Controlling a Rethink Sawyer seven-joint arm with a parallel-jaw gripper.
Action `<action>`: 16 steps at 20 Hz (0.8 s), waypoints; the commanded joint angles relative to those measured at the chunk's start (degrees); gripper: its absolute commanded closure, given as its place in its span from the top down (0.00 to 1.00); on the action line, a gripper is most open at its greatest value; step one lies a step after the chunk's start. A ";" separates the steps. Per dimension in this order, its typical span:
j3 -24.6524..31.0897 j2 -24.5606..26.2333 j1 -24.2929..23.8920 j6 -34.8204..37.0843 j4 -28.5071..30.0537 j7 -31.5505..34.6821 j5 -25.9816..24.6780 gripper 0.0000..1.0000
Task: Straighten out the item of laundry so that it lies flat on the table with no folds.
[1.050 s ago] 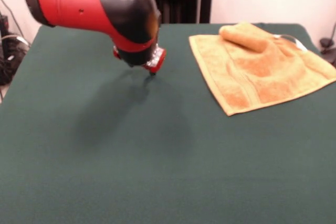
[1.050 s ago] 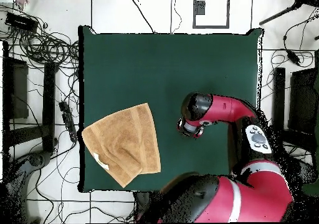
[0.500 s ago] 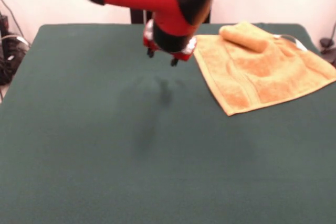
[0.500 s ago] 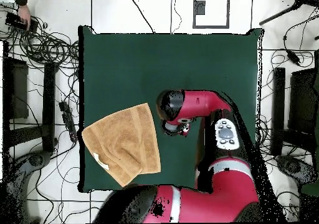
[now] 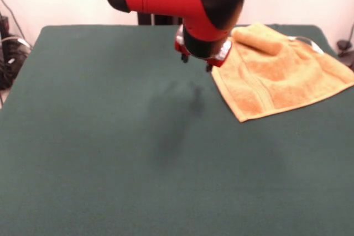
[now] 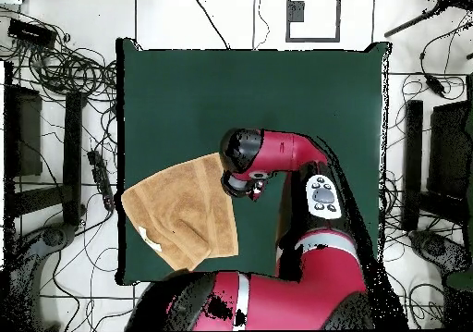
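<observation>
Over towel (image 5: 276, 75) corner, tool (image 5: 196, 62) empty, tips apart, towel skewed to table (image 5: 110, 153) edges.

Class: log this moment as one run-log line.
gripper: above towel's edge, state unclear | towel: far corner rolled, not flat | table: towel near one corner

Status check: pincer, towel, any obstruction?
Pincer above towel's edge, state unclear. Towel rumpled, one corner rolled over. Nothing in the way on table.
</observation>
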 commanded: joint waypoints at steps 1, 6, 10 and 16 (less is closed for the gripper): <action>1.11 3.80 1.19 -2.93 3.56 15.09 5.95 1.00; 0.65 4.09 2.75 -1.66 2.10 15.75 7.27 1.00; 1.00 4.02 4.07 -0.64 1.38 16.99 9.15 1.00; 0.05 4.68 6.02 -2.51 1.65 18.07 10.48 1.00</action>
